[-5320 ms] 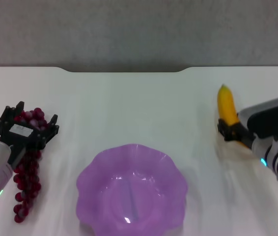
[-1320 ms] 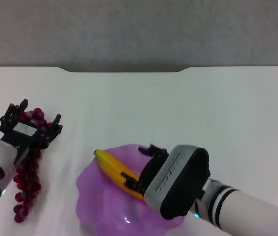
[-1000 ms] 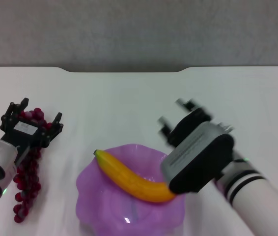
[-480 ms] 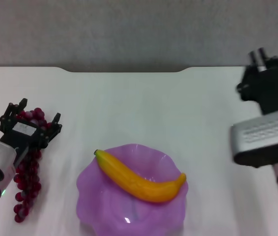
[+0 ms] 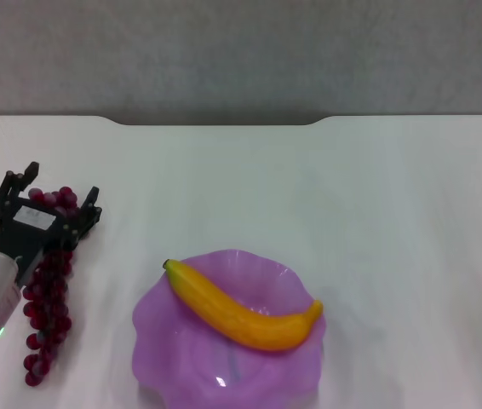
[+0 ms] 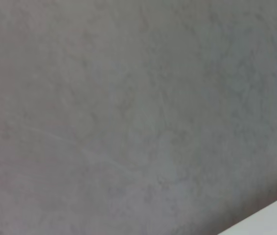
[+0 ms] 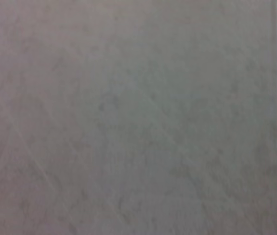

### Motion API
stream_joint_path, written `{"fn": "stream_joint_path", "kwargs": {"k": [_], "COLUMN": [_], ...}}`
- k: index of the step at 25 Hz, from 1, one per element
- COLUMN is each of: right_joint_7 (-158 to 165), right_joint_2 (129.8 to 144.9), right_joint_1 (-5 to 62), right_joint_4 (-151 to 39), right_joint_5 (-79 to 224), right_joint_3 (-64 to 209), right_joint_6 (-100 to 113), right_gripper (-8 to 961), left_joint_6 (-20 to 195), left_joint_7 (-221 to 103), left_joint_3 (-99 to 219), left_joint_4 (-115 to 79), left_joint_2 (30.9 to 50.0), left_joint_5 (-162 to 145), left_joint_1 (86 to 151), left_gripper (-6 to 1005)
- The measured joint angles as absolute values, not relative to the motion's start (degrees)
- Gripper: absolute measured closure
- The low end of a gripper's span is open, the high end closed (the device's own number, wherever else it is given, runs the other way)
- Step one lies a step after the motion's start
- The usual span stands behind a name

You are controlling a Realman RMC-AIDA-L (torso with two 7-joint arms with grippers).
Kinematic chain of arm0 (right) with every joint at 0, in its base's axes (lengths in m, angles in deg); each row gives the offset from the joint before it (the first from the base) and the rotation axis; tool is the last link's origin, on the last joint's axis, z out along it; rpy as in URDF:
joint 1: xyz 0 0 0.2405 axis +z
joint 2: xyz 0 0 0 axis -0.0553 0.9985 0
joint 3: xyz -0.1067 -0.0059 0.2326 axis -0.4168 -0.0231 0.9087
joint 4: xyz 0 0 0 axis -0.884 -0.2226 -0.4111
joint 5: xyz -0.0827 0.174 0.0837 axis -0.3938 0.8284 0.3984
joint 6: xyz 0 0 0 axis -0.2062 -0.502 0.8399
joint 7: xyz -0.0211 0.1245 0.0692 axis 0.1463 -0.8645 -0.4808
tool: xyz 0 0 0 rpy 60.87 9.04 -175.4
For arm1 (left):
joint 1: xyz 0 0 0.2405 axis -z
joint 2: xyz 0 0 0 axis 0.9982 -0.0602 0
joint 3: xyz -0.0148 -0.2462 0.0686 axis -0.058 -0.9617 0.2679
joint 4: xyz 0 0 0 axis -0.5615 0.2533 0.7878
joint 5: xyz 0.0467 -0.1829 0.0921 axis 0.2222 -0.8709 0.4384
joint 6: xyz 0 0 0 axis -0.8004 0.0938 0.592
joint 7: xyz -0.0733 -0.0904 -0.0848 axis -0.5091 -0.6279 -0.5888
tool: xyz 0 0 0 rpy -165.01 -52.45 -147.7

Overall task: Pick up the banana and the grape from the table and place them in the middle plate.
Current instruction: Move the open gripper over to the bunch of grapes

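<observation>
The banana (image 5: 241, 311) lies across the middle plate (image 5: 177, 362), a translucent purple scalloped dish near the table's front centre. The grape bunch (image 5: 45, 315) lies on the white table (image 5: 309, 196) at the left, running towards the front edge. My left gripper (image 5: 49, 194) is over the far end of the bunch, open, with its fingers (image 5: 88, 204) on either side of the top grapes. My right gripper is out of view. Both wrist views show a grey surface and a bit of white at the edge.
The table's notched far edge (image 5: 215, 124) meets a grey wall (image 5: 241, 51). The table's right half holds nothing.
My right gripper let go of the banana in the plate, rose away to the right and left the view. My left gripper rose slightly over the grapes.
</observation>
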State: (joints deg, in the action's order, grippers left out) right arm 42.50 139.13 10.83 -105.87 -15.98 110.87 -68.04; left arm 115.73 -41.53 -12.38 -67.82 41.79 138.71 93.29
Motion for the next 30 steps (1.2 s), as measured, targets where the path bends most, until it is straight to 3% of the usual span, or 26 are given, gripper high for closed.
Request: {"fn": "stream_joint_path", "kwargs": {"k": [10, 21, 30], "right_joint_7": [24.44, 24.18, 24.14], "right_joint_2": [139.72, 139.81, 139.81], "right_joint_1": [12.48, 12.99, 14.10], "right_joint_4": [-89.60, -89.06, -89.20], "right_joint_5": [-15.41, -14.72, -14.72], "right_joint_3": [104.92, 104.19, 102.97], "right_joint_6": [-67.43, -64.96, -64.25], "right_gripper": [953, 953, 953], "left_joint_6": [114.83, 93.14, 77.00], "left_joint_7": [-42.35, -25.92, -24.53], "left_joint_3": [-11.13, -15.22, -23.90], "left_joint_4": [-71.55, -93.99, -95.16], "left_joint_2": [41.99, 42.16, 42.35], "left_joint_5": [134.10, 113.35, 107.34], "left_joint_1": [92.66, 85.56, 88.04], "left_gripper": [121, 122, 122]}}
